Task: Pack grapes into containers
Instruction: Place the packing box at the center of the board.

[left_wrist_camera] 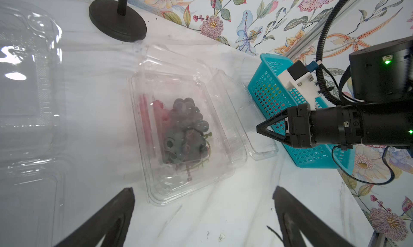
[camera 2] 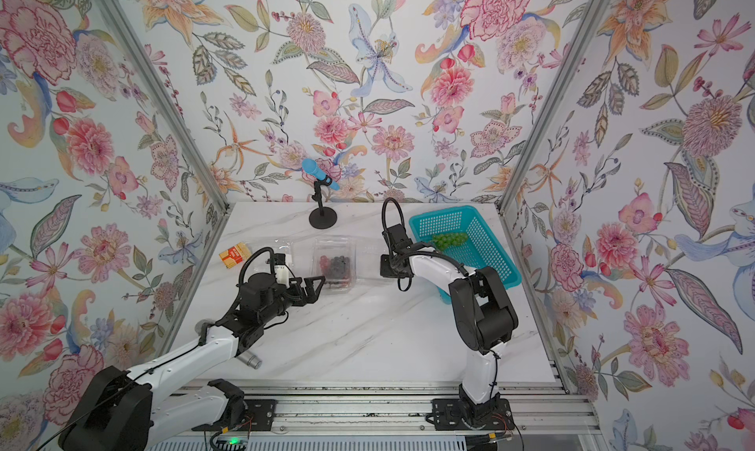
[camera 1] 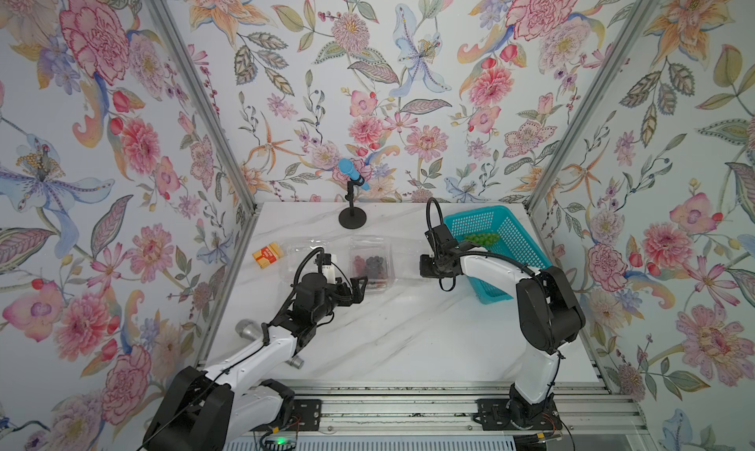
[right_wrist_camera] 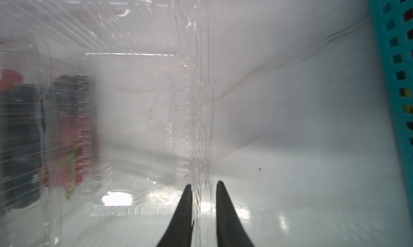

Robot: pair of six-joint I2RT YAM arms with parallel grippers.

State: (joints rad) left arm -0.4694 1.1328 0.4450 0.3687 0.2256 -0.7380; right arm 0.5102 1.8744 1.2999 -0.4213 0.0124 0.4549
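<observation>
A clear container (camera 1: 369,244) in mid-table holds the red grapes (camera 1: 358,264) and dark grapes (camera 1: 374,264); the left wrist view shows the dark bunch (left_wrist_camera: 185,127) beside the red one (left_wrist_camera: 159,109). Green grapes (camera 1: 482,238) lie in the teal basket (camera 1: 506,248). An empty container (camera 1: 296,251) sits to the left, half hidden by my left arm. My left gripper (left_wrist_camera: 203,190) is wide open just short of the filled container (left_wrist_camera: 190,181). My right gripper (right_wrist_camera: 204,183) straddles the rim of the filled container's open clear lid (right_wrist_camera: 201,100), jaws slightly apart.
A black microphone stand (camera 1: 352,218) stands at the back. An orange box (camera 1: 267,255) lies at the left edge. A metal cylinder (camera 1: 249,330) lies under my left arm. The basket (camera 2: 470,240) stands close behind my right wrist.
</observation>
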